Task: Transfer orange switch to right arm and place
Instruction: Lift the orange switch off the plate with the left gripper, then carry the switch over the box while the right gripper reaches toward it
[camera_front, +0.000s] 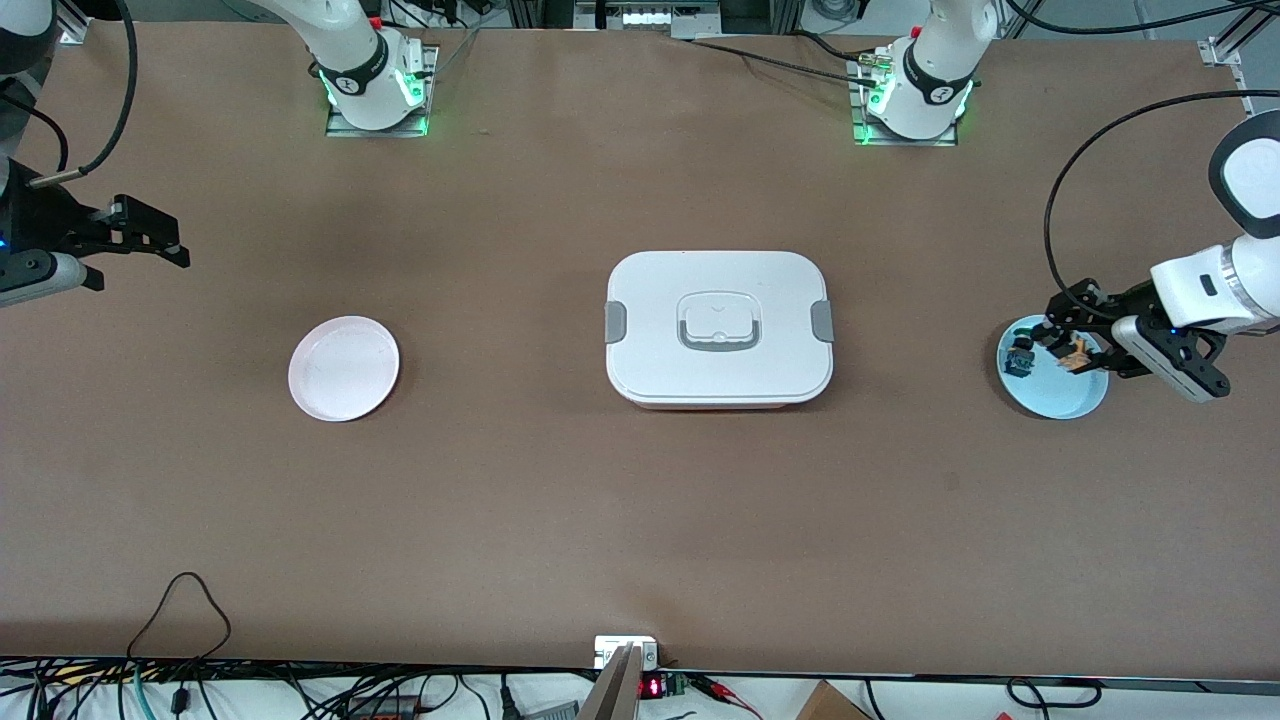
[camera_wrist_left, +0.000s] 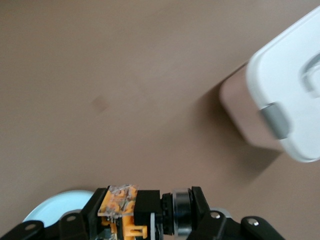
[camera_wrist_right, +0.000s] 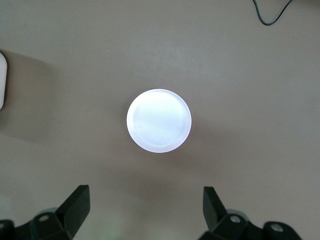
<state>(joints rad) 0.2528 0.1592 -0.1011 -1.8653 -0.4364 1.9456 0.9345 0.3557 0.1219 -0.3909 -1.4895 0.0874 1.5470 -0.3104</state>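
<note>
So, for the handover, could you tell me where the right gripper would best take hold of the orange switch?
Probably by the orange body. The left gripper, over the blue plate, is shut across the orange switch lengthwise, one finger on its silvery end, one at the body's end. That leaves the sides free, so the open right gripper, waiting above the pink plate, should close crosswise between those fingers.

Open table, one bulky obstacle in the middle

We see the white lunch box (camera_front: 718, 328) standing between the pink plate (camera_front: 344, 368) and the blue plate (camera_front: 1052, 396); bare brown table (camera_front: 640, 520) lies around it, nearer the front camera and toward the bases, leaving wide passage.
</note>
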